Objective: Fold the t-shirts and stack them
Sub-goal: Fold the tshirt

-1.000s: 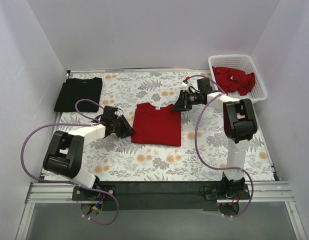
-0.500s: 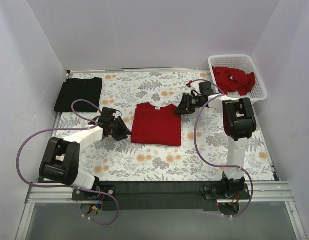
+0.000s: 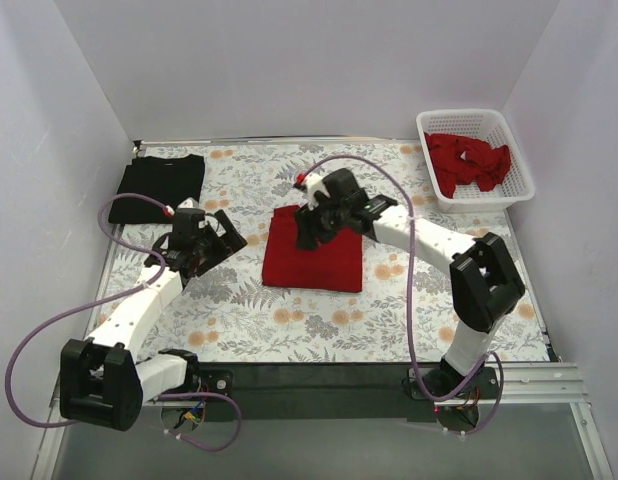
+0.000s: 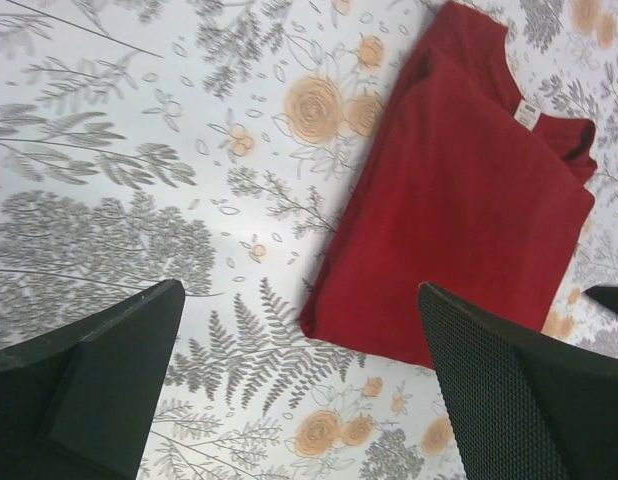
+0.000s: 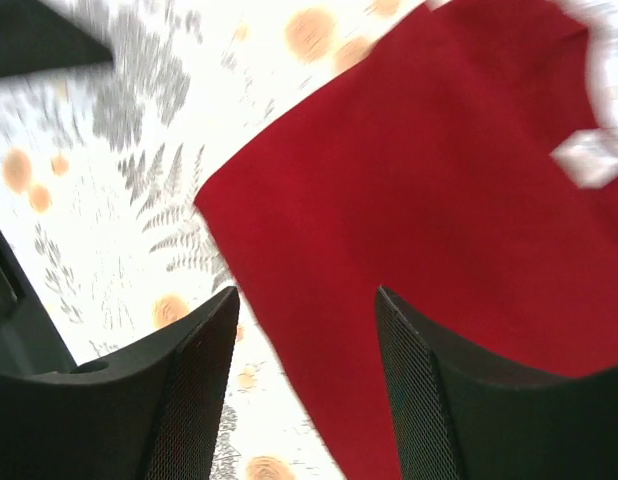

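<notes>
T-shirts are being seen in three places on the flower-printed table. One folded red t-shirt is lying flat near the middle, its neck turned toward twelve o'clock, and a small white label is being shown at that neck in the left wrist view. A black t-shirt is lying folded at about ten o'clock from it, well apart, near the far left corner. More red t-shirts are being kept crumpled in a white basket at two o'clock, in the far right corner. The left gripper is being held at nine o'clock of the folded red t-shirt, just beside its left edge and apart from it. Its fingers are being held wide apart with nothing between them, only the table and the shirt's lower left corner being seen in the gap. The right gripper is being held over the folded red t-shirt's twelve o'clock half, the arm reaching in from three o'clock. In the right wrist view its fingers are being kept spread, with no cloth pinched between them. Red cloth is filling the gap beyond them, and whether the tips are touching it cannot be told.
</notes>
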`<move>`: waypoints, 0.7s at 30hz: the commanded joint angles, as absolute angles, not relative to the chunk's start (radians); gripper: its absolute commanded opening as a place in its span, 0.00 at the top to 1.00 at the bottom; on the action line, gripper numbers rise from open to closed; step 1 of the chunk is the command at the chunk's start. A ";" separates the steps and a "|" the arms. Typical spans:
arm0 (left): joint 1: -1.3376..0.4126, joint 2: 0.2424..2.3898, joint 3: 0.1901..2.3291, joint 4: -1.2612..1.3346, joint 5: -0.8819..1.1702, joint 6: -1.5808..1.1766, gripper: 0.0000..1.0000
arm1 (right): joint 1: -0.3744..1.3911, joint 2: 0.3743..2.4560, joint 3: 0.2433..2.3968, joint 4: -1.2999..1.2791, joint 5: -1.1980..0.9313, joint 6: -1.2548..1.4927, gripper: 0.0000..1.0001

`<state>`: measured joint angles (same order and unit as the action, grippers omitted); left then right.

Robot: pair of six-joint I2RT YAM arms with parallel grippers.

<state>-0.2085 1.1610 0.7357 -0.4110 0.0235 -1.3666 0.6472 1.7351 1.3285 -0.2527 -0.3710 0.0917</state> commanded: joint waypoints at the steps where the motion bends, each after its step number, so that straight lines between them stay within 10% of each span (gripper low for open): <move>1: -0.180 1.083 0.706 -0.443 -0.072 -1.312 0.02 | 0.750 1.784 1.377 -0.351 -0.158 0.012 0.45; 21: -0.083 1.084 0.657 -0.428 -0.088 -1.353 0.02 | 1.106 2.121 1.649 -0.417 0.144 -0.087 0.44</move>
<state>-0.1028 1.0821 0.6472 -0.4480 -0.1158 -1.3430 1.0889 2.1029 1.5913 -0.4168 0.1032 -0.0563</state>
